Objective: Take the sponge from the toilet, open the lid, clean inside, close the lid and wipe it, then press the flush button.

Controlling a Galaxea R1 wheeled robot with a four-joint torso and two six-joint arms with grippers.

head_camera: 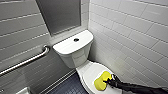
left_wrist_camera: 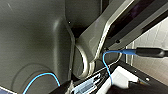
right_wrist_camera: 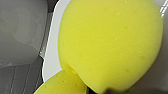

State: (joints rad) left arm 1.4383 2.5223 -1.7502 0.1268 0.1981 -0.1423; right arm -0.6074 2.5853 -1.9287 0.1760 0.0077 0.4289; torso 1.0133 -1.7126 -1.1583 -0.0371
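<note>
R arm (head_camera: 140,88), black sleeve, comes in from the lower R corner. R end effector (head_camera: 110,81) is clamped on the edge of the sponge (head_camera: 102,80). The sponge is bright yellow and lies flat against the lid (head_camera: 88,73), toward the lid's R side. The lid is down, white and smooth, w/ its front end cut off by the frame bottom. In the R wrist view the sponge is very close, w/ a white strip of lid beside it and grey floor tiles past that. The finger pads themselves are hard to make out there. L end effector: can't tell if apart or together. The L wrist view has dark robot parts and thin blue cables.

Beside the bowl is the floor (head_camera: 67,86), dark small tiles, w/ a pale baseboard along the wall.

Further back on the toilet (head_camera: 75,60) is a rounded white tank, w/ the flush button (head_camera: 76,39) as a dark dot at the centre of the tank top.

The room is a tight corner. R wall (head_camera: 135,37) is white brick-pattern tile. L wall is grey tile carrying a metal grab bar (head_camera: 27,60), slanted, its lower end cut off at the L edge. Above the tank is a dark flat panel (head_camera: 60,15), can't tell what it is. A white object (head_camera: 23,91) in the bottom L corner is mostly cut off and unidentifiable.
</note>
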